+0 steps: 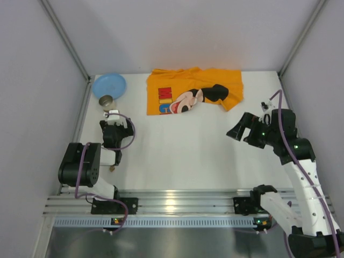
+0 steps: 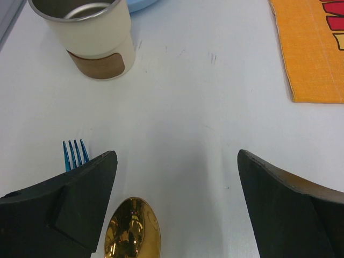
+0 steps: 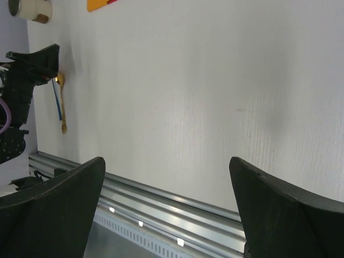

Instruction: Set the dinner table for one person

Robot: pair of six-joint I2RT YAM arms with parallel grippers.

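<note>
White dinner table [image 1: 177,156], lying below both wide-parted jaws

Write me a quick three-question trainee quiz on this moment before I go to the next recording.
1. True or false: the cup lies on its side.
2. Which lies closest to the left gripper? A) orange cloth B) gold spoon C) blue plate
3. Fill in: the right gripper has its jaws ____.
Key: 1 false, it stands upright; 2 B; 3 open.
</note>
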